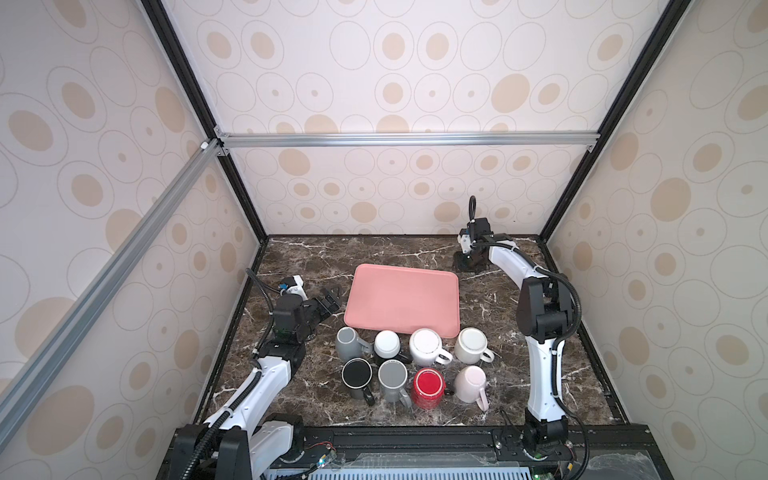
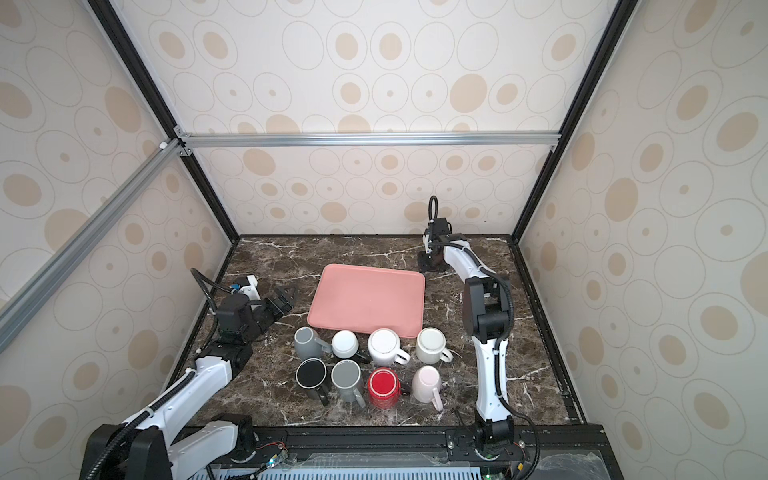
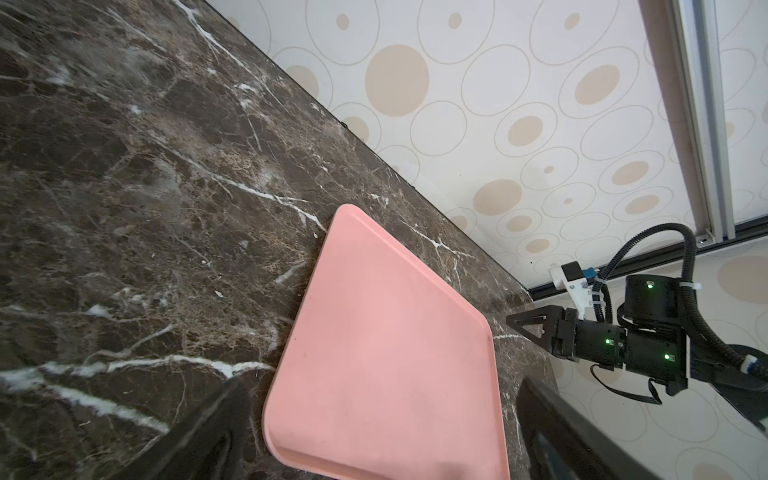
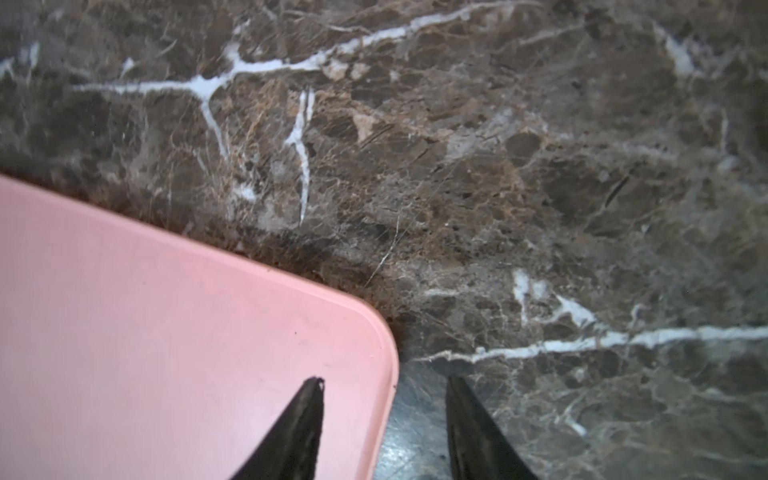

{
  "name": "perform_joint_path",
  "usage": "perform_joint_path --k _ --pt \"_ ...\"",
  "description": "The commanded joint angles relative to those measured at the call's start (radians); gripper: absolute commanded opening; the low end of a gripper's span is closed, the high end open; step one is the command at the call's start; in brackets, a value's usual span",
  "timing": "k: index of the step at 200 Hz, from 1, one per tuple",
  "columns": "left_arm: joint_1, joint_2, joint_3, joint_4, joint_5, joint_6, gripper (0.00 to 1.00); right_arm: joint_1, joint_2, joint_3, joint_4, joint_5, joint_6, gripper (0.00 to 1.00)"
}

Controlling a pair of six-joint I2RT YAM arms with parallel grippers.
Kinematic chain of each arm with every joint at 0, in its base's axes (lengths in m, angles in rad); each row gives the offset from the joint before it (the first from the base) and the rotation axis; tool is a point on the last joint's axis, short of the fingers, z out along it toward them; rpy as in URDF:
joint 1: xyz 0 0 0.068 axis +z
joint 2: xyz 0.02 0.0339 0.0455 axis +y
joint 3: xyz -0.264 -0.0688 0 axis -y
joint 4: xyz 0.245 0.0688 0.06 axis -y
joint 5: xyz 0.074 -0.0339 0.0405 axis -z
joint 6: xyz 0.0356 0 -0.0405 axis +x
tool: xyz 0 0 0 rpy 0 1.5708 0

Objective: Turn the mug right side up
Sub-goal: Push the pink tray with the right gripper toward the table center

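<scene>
Eight upside-down mugs (image 1: 428, 347) sit in two rows on the marble table (image 1: 299, 257) before a pink tray (image 1: 403, 299); left gripper (image 1: 331, 296) wide open beside it, right gripper (image 4: 384, 380) parted, empty, over its far corner

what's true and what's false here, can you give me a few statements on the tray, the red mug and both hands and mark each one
1. The pink tray has nothing on it. True.
2. The red mug is in the row of mugs next to the tray. False: it is in the row farther from the tray.
3. The left hand grips a mug. False: it is open and empty, beside the tray.
4. The right hand is at a tray corner, jaws apart, holding nothing. True.
</scene>
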Motion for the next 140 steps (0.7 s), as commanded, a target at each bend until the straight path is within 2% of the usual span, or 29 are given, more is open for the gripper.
perform_joint_path --k 1,24,54,70,105,140 --pt "-0.008 -0.012 0.025 -0.011 -0.008 0.019 0.99 0.007 -0.124 -0.117 0.069 0.028 0.192 0.56" --pt "-0.010 -0.015 0.023 -0.011 -0.008 0.014 0.99 0.023 -0.228 -0.254 0.079 0.079 0.347 0.58" --pt "-0.010 -0.016 0.014 -0.003 -0.006 0.004 0.99 0.048 -0.331 -0.452 0.142 0.121 0.457 0.58" --pt "-0.011 -0.018 0.009 0.003 -0.004 0.003 0.99 0.066 -0.348 -0.520 0.166 0.125 0.465 0.57" --pt "-0.011 -0.016 0.000 0.013 0.005 -0.002 0.99 0.091 -0.332 -0.590 0.218 0.056 0.439 0.53" --pt "-0.011 -0.018 0.001 0.012 0.006 0.001 0.99 0.091 -0.309 -0.601 0.203 0.085 0.412 0.46"
